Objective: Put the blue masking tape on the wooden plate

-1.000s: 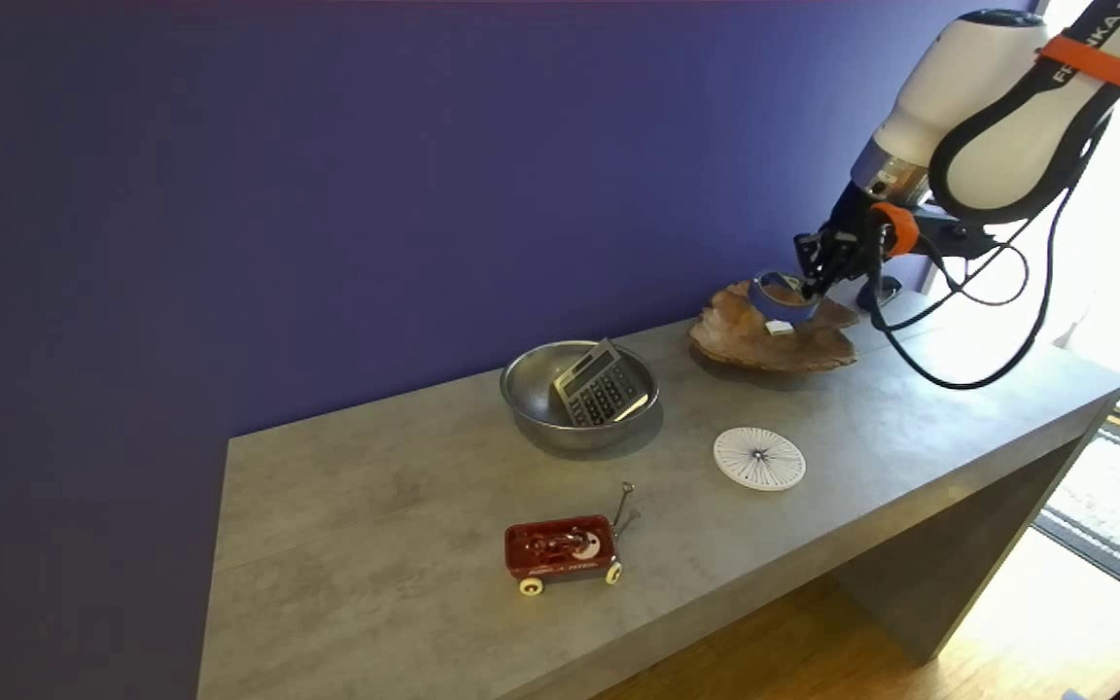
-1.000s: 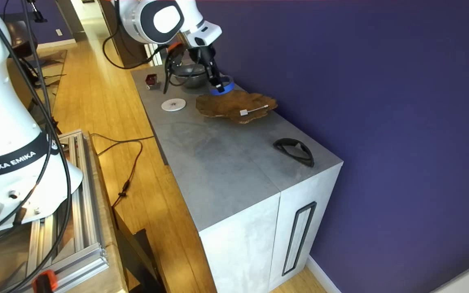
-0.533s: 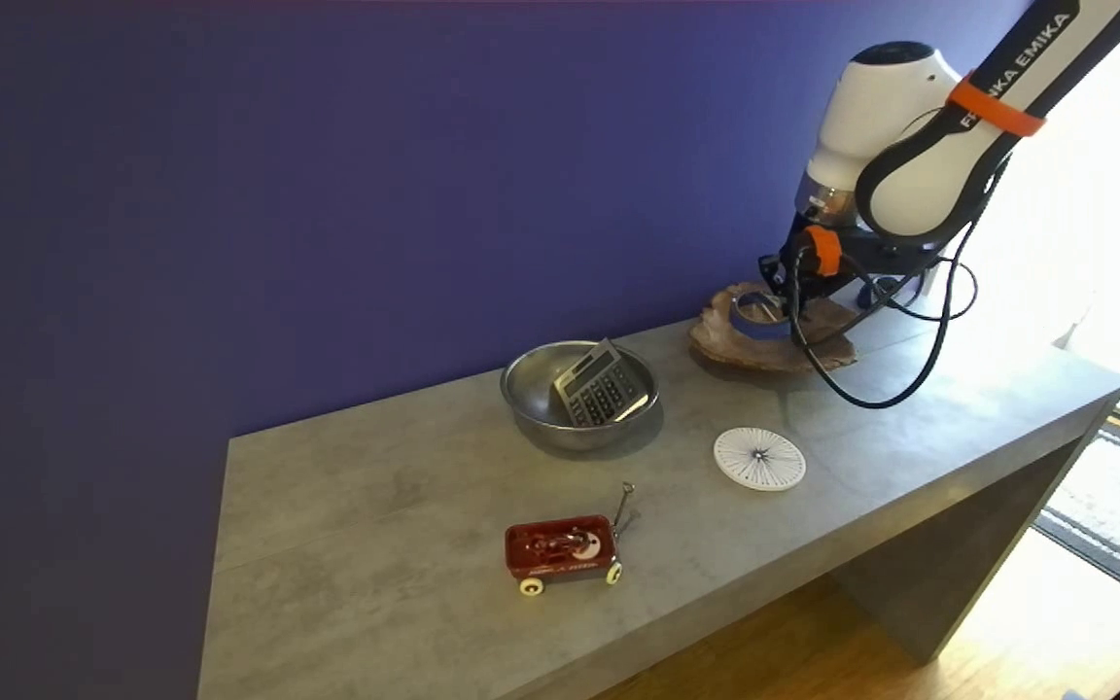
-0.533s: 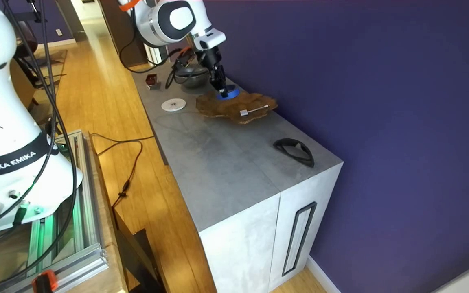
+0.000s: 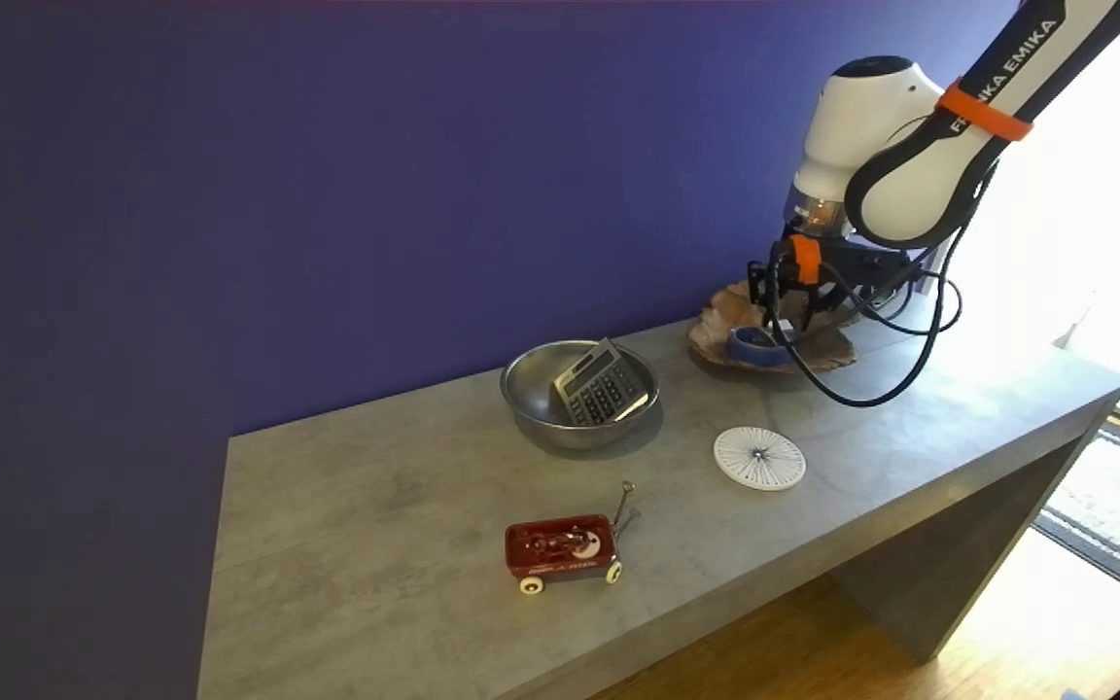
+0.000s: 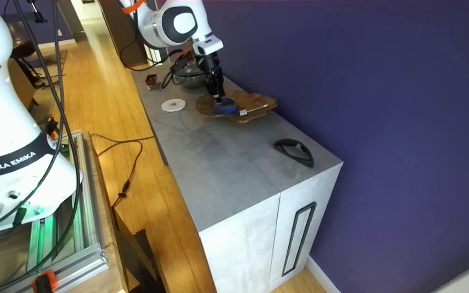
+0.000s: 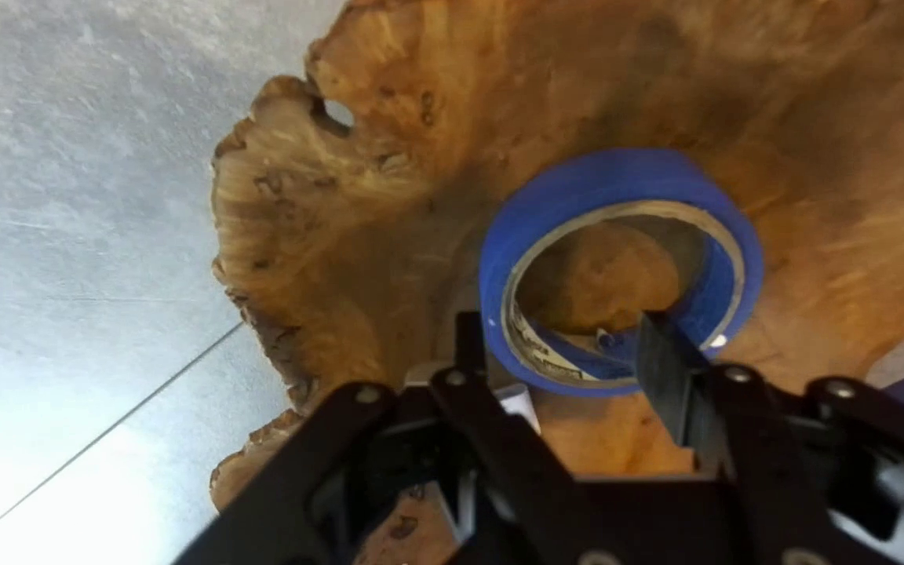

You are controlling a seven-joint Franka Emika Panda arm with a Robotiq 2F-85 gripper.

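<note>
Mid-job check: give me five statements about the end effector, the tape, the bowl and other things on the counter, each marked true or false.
1. A calculator leans inside the metal bowl. True.
2. The end effector is open by the blue masking tape. True.
3. The tape is in the bowl too. False: it lies on the wooden plate.
4. The white disc and red toy wagon are on the counter. True.
5. The disc leans against the wagon. False: it lies flat, apart from the wagon.

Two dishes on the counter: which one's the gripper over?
The wooden plate: brown, uneven-rimmed, blue masking tape on it, gripper above. The other, a round metal bowl, holds a calculator.
</note>
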